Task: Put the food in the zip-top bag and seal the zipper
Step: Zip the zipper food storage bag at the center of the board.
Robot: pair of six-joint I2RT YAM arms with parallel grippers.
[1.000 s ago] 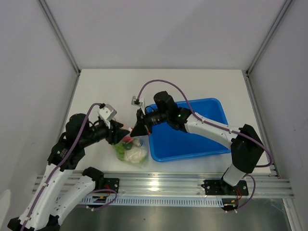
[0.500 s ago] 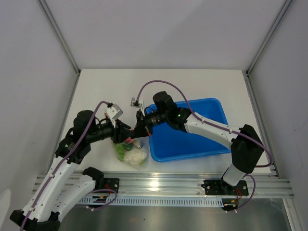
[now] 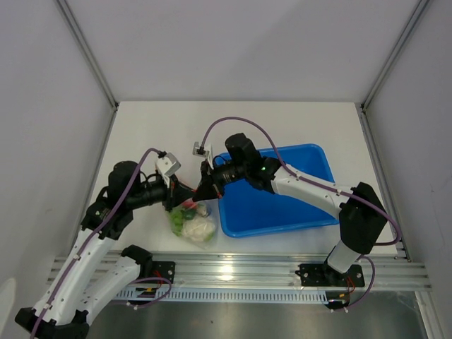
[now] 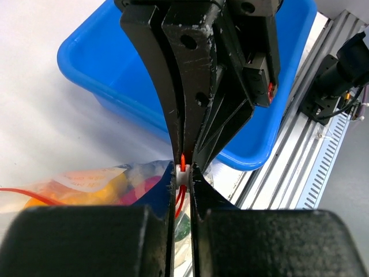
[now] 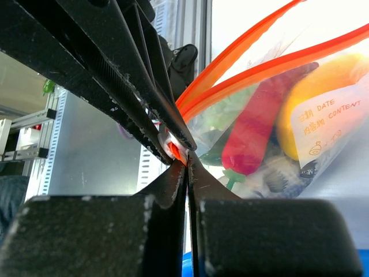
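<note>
Overhead, near the front edge of the desk (image 3: 155, 134): the zip-top bag (image 3: 191, 224), resting just left of the blue tray (image 3: 275, 208), by its near-left corner. Packed inside, the food (image 3: 201, 227): white and green pieces plain from above, a touch of red up under the two arms.

Closer, through the crinkly plastic in the right wrist view: a red chili (image 5: 253, 135) slanting beside a yellow squash (image 5: 323, 92), green leafy pieces (image 5: 222, 115) behind them, a printed label (image 5: 320, 124) on the plastic over the squash. Along the bag's mouth, the zipper (image 5: 259, 72): two orange-red strips, apart at the far end, converging toward the pinch.

With the left jaws, a firm clench on the zipper at a small white piece (image 4: 183, 175), only a thin slit between the two sides. With the right jaws, the same: clenched flat together, a bit of the orange-red strip nipped at the very tips. Both pairs tip to tip, facing each other, just above the bag and beside the tray's left wall. In the left wrist view, yellow and red shapes low at the left inside the plastic, the tray beyond.
</note>
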